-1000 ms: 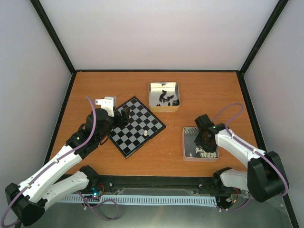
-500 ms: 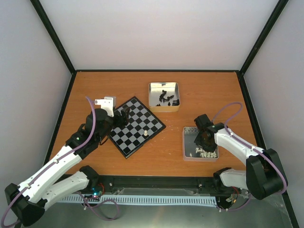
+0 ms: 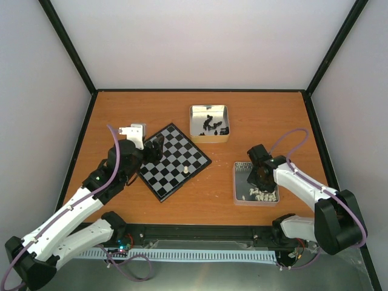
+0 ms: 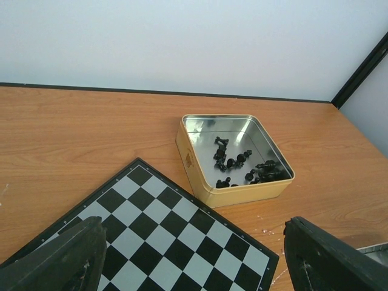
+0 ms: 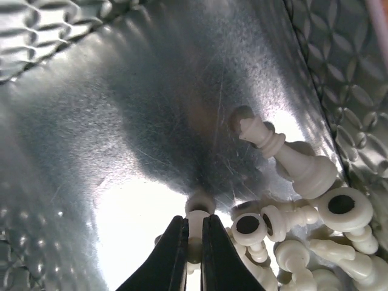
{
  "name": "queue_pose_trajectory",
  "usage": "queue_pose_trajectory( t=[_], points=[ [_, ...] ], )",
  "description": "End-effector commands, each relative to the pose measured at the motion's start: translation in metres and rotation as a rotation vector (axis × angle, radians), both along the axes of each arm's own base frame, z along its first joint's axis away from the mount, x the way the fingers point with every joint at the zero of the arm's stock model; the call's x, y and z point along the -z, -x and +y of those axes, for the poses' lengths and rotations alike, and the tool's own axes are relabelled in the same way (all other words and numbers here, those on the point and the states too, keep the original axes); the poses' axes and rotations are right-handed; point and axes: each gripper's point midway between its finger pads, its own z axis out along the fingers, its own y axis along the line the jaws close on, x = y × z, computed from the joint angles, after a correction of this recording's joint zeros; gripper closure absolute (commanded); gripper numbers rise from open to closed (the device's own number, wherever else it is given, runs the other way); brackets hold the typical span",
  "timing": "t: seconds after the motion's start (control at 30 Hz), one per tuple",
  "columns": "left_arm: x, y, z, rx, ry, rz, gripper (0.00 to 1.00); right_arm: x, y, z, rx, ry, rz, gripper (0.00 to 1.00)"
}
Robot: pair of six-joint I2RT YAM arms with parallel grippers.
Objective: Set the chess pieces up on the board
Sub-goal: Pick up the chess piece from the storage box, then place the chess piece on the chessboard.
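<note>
While the right end effector pinches a white piece in the tin, its shallow hold could slip; left end effector gapes empty.

You have one black-and-grey chequered chessboard, two square shiny metal tins near it, one cream-white plastic chessman on it.
</note>
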Motion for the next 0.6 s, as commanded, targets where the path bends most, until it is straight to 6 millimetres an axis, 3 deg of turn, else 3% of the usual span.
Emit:
queue_pose_trajectory(
  t=[0.0,0.13,0.27,0.43,0.57],
  points=[
    [-0.011,0.000,0.008,-0.027,0.000,-0.038,0.19,-0.027,-0.017,0.000,-0.034,0.041,-0.065,0.97],
    [-0.016,0.002,0.014,-0.047,0.005,-0.050,0.19,-0.058,-0.041,0.017,-0.106,0.019,-0.153,0.97],
    [-0.019,0.008,0.022,-0.072,0.014,-0.049,0.19,-0.088,-0.071,0.051,-0.210,0.005,-0.235,0.97],
    [-0.017,0.019,0.032,-0.087,0.041,-0.038,0.19,-0.118,-0.119,0.123,-0.359,-0.044,-0.323,0.97],
    [-0.017,0.024,0.037,-0.098,0.046,-0.054,0.19,-0.118,-0.151,0.178,-0.460,-0.066,-0.334,0.97]
  ],
)
